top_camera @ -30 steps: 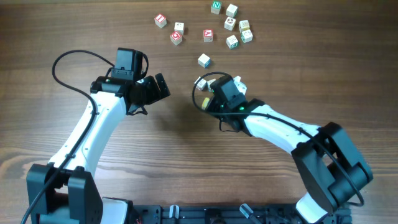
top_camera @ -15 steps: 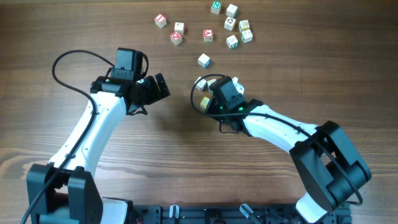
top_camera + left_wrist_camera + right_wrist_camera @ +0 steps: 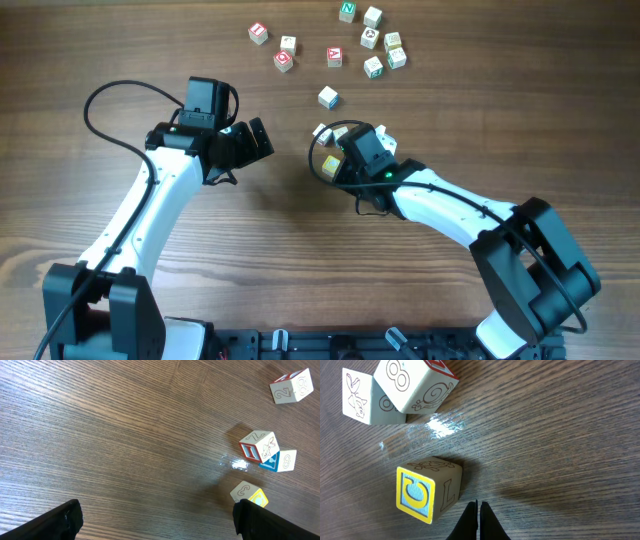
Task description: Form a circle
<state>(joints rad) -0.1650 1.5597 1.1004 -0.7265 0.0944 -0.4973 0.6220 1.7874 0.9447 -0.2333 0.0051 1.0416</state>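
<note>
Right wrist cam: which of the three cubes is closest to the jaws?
The cube with the yellow-framed C face, just left of the shut right gripper. The snail cube and rabbit cube sit farther off, side by side.

The place looks like a robotics lab: a white-and-black left arm (image 3: pixel 150 215) and right arm (image 3: pixel 440 205) stand on a black base rail (image 3: pixel 330 345) at the edge of a wood-grain worktop (image 3: pixel 560 110), a loose black cable (image 3: pixel 87 108) looping by, small letter cubes (image 3: pixel 328 97) scattered.
</note>
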